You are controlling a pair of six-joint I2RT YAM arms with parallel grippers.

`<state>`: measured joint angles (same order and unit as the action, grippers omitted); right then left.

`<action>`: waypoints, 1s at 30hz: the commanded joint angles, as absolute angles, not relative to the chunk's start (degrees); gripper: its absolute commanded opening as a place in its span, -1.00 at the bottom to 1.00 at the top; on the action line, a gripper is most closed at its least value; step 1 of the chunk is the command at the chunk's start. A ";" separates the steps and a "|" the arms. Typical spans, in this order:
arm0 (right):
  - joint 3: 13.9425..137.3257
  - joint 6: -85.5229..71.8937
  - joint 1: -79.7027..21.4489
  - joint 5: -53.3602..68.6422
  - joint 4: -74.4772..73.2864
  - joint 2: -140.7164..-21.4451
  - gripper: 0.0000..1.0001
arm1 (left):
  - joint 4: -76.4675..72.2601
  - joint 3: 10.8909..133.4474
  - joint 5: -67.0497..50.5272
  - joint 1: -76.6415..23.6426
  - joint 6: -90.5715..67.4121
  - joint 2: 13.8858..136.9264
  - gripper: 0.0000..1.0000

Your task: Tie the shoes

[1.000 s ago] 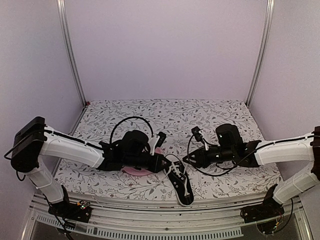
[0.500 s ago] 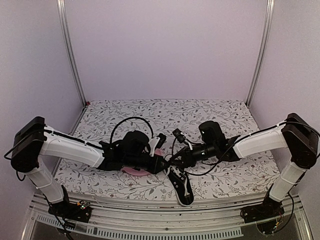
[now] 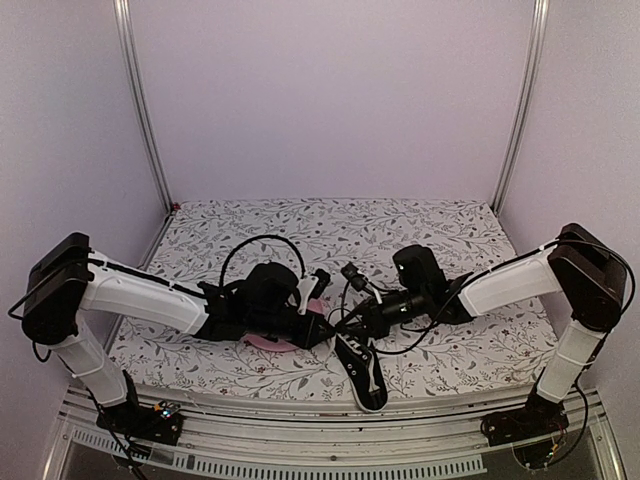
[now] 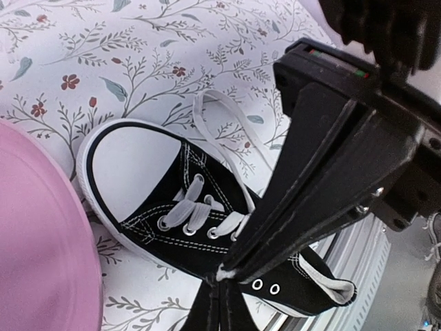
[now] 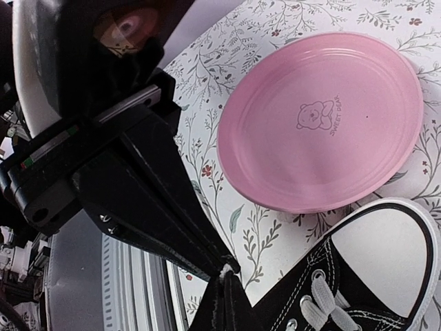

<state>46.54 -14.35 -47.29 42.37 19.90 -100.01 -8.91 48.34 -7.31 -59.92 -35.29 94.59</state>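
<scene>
Now we see both pairs pressed together, tip against tip: the left fingers (image 4: 210, 310) and the right fingers (image 5: 231, 307) meet just over the sneaker (image 4: 138, 172), at its laces (image 4: 189, 203). Whether either pinches a lace we cannot tell. The sneaker lies at the middle of the surface's (image 3: 450, 230) near edge, toe just beside a pink plate (image 5: 324, 117).

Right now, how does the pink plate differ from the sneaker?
The pink plate is round and one colour; the sneaker is long, black with a white toe cap. The pink plate bears a small bear print; the sneaker has white laces. Both lie side by side on the floral cloth.
</scene>
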 commanded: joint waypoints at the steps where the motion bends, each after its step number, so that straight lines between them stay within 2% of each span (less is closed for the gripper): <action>1: 45.69 -14.16 -47.94 39.84 23.46 -97.77 -0.95 | -11.21 49.11 -7.18 -59.50 -34.54 94.12 -1.00; 3: 44.66 -14.07 -47.90 38.75 23.83 -96.66 -0.95 | -11.69 48.47 -6.87 -59.54 -34.54 93.65 -1.00; 4: 44.31 -14.15 -47.91 38.15 23.94 -96.14 -0.96 | -11.85 48.17 -6.74 -59.58 -34.49 93.38 -0.93; 5: 43.91 -14.26 -47.90 37.55 24.03 -95.70 -0.96 | -11.95 47.50 -6.41 -59.55 -34.55 93.09 -0.73; 6: 43.41 -14.38 -47.90 37.05 24.20 -95.18 -0.96 | -12.35 46.66 -6.33 -59.63 -34.54 92.67 -0.62; 9: 41.98 -14.97 -47.92 35.86 25.21 -93.80 -0.96 | -15.65 42.96 -6.85 -59.67 -34.38 91.41 -0.35; 12: 40.97 -15.57 -47.96 35.34 25.91 -92.79 -0.96 | -19.38 39.55 -8.64 -59.99 -34.15 91.67 -0.18; 16: 40.36 -16.14 -47.90 35.31 26.40 -92.55 -0.96 | -21.85 38.39 -9.10 -61.64 -33.71 93.83 -0.09; 22: 40.68 -16.39 -47.96 34.85 25.55 -92.55 -0.95 | -20.44 40.50 -6.60 -62.85 -33.68 98.27 -0.09; 25: 42.27 -15.10 -48.10 33.91 21.58 -92.95 -0.72 | -19.97 40.66 -5.08 -63.62 -33.51 98.43 -0.09; 30: 44.94 -11.54 -49.43 33.77 15.34 -93.53 -0.12 | -20.49 39.67 -3.57 -64.09 -33.73 97.04 -0.13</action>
<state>41.91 -14.85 -47.94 34.17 20.69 -94.13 -19.38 39.42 -5.65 -63.22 -34.28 98.02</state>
